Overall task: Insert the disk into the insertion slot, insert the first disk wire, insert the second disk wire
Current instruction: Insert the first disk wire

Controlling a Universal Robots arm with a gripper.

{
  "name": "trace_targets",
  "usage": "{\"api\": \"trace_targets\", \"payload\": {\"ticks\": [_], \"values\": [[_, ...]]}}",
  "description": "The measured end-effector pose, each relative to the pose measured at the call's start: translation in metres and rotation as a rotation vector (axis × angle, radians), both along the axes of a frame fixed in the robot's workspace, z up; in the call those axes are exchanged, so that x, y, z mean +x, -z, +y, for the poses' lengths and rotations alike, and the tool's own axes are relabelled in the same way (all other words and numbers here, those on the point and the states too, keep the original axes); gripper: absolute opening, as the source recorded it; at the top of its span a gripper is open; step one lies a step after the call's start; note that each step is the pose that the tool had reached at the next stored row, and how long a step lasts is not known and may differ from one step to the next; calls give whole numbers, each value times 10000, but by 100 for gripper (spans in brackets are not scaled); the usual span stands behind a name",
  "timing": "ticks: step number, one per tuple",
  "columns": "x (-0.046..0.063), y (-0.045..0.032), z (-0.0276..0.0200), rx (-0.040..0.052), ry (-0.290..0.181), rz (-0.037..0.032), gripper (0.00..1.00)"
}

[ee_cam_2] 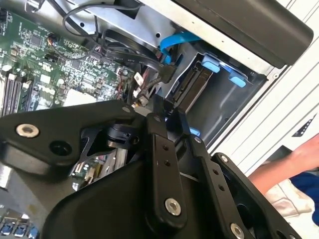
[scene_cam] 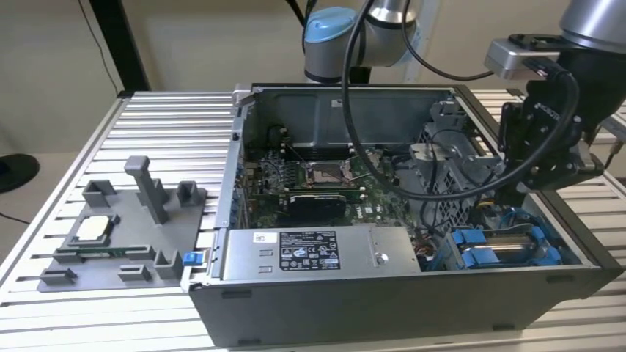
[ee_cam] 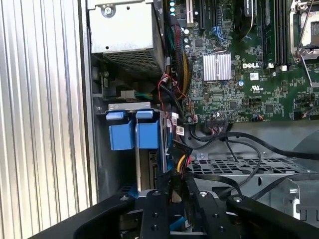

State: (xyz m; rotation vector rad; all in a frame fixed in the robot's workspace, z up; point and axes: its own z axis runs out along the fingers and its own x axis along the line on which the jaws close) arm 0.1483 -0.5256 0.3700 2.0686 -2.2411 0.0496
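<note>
Disk (ee_cam: 143, 169) (in slot (ee_cam: 128, 106)) just beyond fingers (ee_cam: 153, 209)

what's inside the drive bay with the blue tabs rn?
The disk sits inside the bay, its blue frame showing at the edges. The gripper covers the disk's end nearest the circuit board, so any plugged wire there cannot be seen.

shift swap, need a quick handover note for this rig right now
Claw: down beside the insertion slot, among black cables; grip can't be judged.
Disk: looks seated in the slot.
Done: disk insertion, apparently.
Left: both disk wires; can't confirm either is plugged in.
</note>
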Motion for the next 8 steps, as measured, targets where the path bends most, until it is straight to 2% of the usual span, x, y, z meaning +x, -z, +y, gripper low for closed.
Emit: {"api": "trace_targets", "payload": {"ticks": [4, 8], "values": [[0, -1, 26, -13, 1, -1, 100], [0, -1, 28, -21, 0, 0, 100]]}}
